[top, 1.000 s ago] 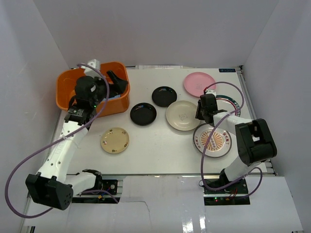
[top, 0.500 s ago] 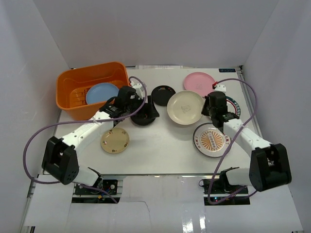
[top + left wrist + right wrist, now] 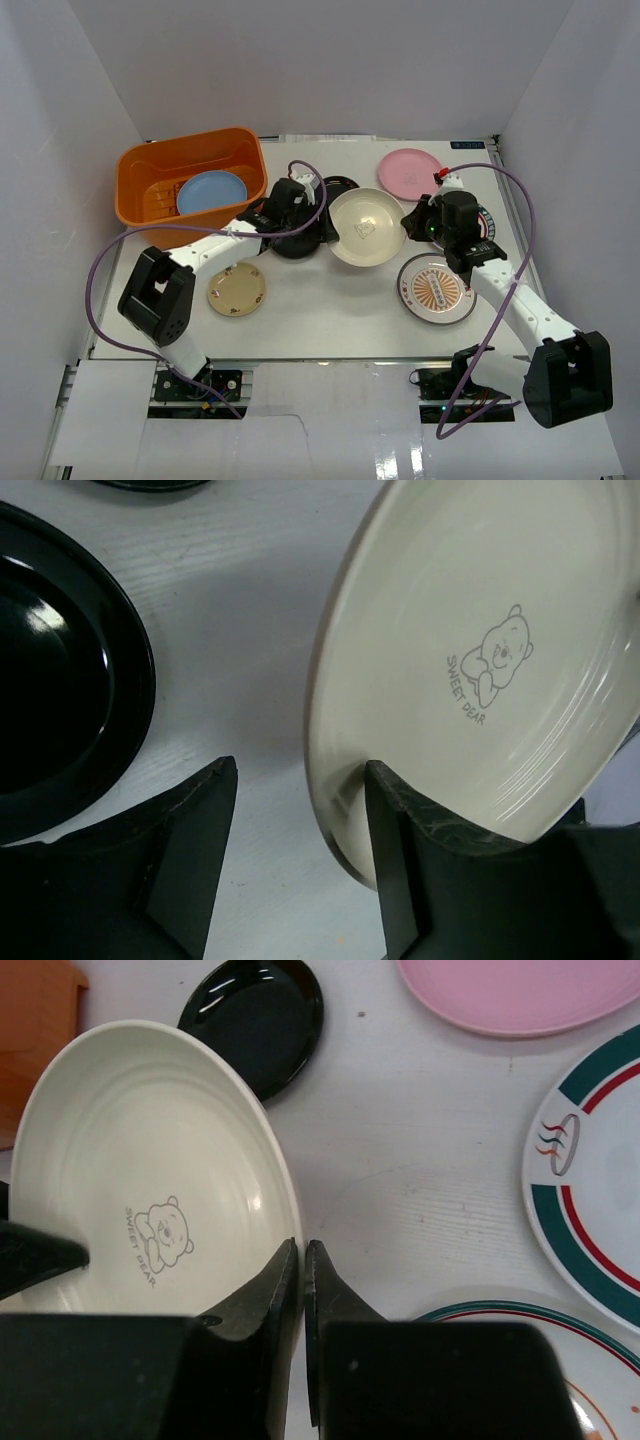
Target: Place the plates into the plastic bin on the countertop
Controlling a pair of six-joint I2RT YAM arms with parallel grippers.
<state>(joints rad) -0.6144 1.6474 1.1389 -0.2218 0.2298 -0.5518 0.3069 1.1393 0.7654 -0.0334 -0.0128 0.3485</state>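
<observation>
The cream plate (image 3: 365, 227) with a bear print is held tilted above the countertop (image 3: 330, 300). My right gripper (image 3: 408, 225) is shut on its right rim; the right wrist view shows the fingers (image 3: 285, 1280) pinching the rim of the cream plate (image 3: 150, 1170). My left gripper (image 3: 325, 230) is open at the plate's left edge; in the left wrist view (image 3: 300, 780) the jaws straddle the rim of the cream plate (image 3: 470, 650), closing but not yet shut. The orange plastic bin (image 3: 135, 190) at the back left holds the light blue plate (image 3: 211, 190).
One black plate (image 3: 290, 245) lies under my left arm, another black plate (image 3: 342, 183) lies behind it. The tan plate (image 3: 237, 290), pink plate (image 3: 410, 172), sunburst plate (image 3: 437, 288) and green-red rimmed plate (image 3: 487, 217) lie on the countertop. White walls stand all round.
My left arm left the bin, with the blue plate lying in it, and reached right to the cream plate. My right gripper lifted the cream plate and carried it left.
</observation>
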